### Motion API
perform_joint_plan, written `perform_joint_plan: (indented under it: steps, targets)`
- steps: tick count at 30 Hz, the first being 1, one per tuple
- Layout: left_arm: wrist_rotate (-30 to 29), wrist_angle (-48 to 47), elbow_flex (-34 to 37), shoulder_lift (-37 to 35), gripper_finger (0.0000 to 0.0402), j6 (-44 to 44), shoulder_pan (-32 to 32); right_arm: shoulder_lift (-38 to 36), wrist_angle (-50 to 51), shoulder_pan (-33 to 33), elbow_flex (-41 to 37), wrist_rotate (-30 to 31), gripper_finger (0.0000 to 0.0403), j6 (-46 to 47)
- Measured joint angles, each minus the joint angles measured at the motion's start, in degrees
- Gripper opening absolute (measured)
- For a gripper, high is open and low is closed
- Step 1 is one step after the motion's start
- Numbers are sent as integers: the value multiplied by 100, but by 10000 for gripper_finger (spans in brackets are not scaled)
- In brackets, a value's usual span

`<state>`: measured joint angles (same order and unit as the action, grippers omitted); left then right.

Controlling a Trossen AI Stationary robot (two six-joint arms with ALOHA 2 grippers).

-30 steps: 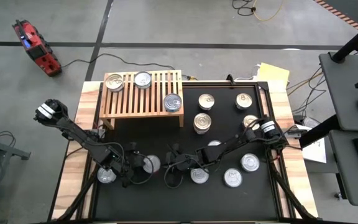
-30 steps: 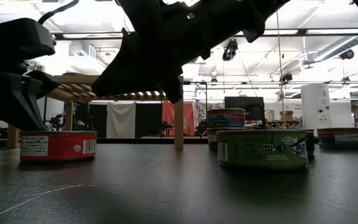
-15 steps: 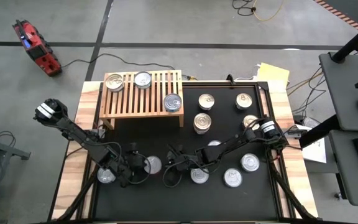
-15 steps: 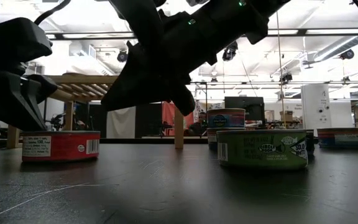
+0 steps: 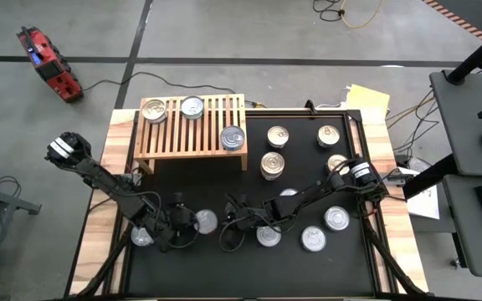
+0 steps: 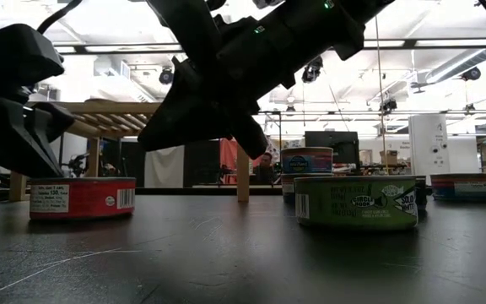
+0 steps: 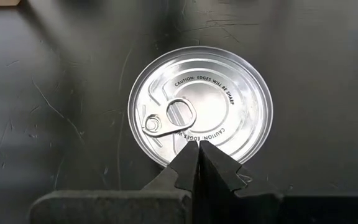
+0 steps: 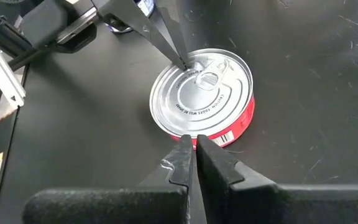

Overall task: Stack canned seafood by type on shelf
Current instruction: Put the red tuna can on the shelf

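Note:
A red-walled can (image 8: 207,102) with a silver pull-tab lid stands flat on the black mat, between my two grippers (image 5: 205,221). My left gripper (image 7: 197,144) is shut, its tips down on the lid next to the pull tab. My right gripper (image 8: 194,138) is shut too and hovers just off the can's other side, above the mat. The light-wood shelf (image 5: 192,138) at the far left carries three cans (image 5: 192,106) on its slats. My left gripper's shut fingertips (image 8: 178,57) meet the can's lid beside the pull tab's ring (image 8: 180,79), near the middle of the lid. The fingers slant down onto it from above, from the table's left side. The can stays flat on the mat.
Several more cans stand on the mat's right half (image 5: 273,164) and along its near edge (image 5: 313,239), one by the left arm (image 5: 143,237). In the low view a green can (image 6: 357,203) and a blue one (image 6: 306,169) stand right of the red can (image 6: 81,198).
My right gripper has rolled about its own pointing line while staying in place, still shut.

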<state>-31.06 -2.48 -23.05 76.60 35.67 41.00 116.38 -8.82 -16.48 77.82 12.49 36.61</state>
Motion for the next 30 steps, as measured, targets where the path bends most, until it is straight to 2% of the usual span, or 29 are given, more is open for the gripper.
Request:
perform_joint_plan:
  steps: [18, 22, 30]
  targets:
    - [-167, -46, 20, 9, 0, 7, 182, 0, -17, 1, -4, -33, 20, 283]
    - [-187, -41, 20, 9, 0, 7, 182, 0, -9, 1, -4, -33, 61, 285]
    - [-191, -29, 22, 9, 0, 7, 185, 0, 4, 64, -9, -39, 188, 1049]
